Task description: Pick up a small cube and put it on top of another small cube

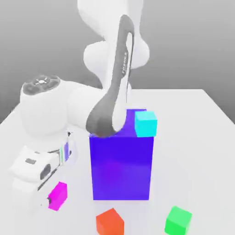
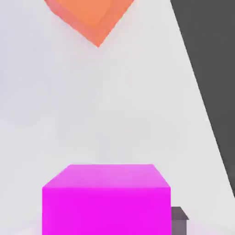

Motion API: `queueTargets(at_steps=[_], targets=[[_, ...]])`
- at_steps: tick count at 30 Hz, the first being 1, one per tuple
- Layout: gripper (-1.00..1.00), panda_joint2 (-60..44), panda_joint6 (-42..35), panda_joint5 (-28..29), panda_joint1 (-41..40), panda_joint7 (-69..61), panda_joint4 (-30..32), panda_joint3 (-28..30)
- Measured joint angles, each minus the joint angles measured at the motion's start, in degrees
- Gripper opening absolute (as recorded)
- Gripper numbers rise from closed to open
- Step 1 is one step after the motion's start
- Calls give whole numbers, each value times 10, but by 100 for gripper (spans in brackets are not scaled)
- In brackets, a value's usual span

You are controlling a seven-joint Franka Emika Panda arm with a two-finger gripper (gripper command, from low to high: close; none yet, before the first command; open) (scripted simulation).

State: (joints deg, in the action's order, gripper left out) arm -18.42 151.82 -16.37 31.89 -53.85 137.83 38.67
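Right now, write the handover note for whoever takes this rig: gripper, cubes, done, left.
Gripper: low at the exterior view's left, shut on the small magenta-pink cube.
Cubes: the orange-red cube and green cube sit on the white table in front of the big blue-violet block; the cyan cube rests on top of that block.
Done: magenta cube gripped.
Left: carry it over and set it on another small cube; the orange-red one looks nearest.

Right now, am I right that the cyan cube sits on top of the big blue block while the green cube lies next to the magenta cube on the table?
Not quite: the exterior view shows the orange-red cube, not the green cube, nearest the magenta cube. The cyan cube does sit on the big blue block.
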Motion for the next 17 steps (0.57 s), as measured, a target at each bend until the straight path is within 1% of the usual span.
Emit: queueTargets(at_steps=[4,8,10,13,14,17], targets=[[-100,13,-16,37,76,34,-17,-32],[-100,50,-41,61,141,49,-15,-76],[-100,41,-30,39,148,31,-11,-101],[-100,-11,13,-14,125,-8,-15,-142],[100,-23,23,-25,118,-16,-16,-152],[100,-23,23,-25,118,-16,-16,-152]])
